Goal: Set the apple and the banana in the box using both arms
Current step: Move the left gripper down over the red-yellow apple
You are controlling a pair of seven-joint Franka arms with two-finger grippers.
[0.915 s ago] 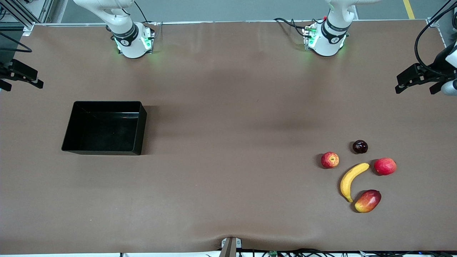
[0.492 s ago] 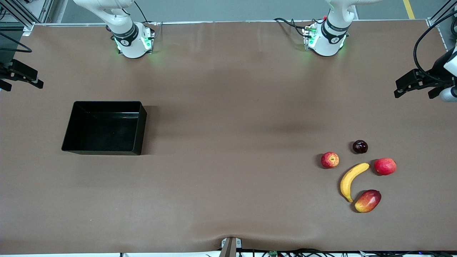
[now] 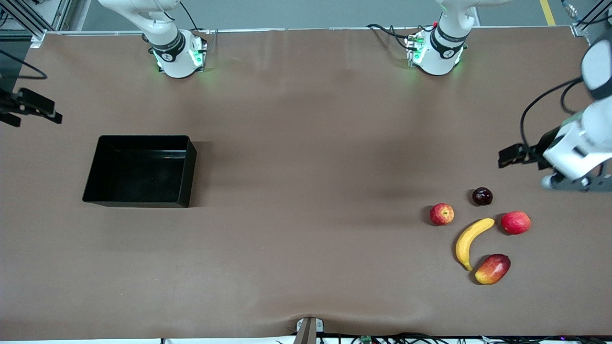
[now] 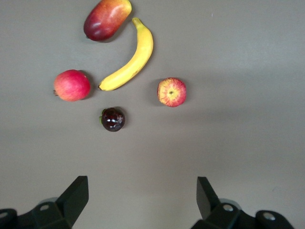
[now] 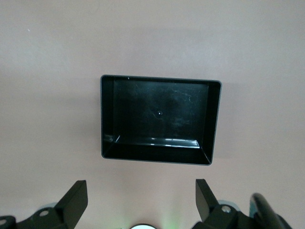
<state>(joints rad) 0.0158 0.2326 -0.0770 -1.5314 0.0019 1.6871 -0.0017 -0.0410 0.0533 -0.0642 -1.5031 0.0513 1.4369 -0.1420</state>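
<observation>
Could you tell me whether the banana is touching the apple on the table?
No, the banana lies apart from the apple, with bare brown table showing between them in the front view.

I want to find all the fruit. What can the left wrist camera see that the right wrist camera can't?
Only the left wrist view shows fruit: the banana, the apple, a mango, a pinkish-red round fruit and a small dark fruit, with the open left gripper above the table. Only the right wrist view shows the empty black box, under the open right gripper. Both show the brown table.
</observation>
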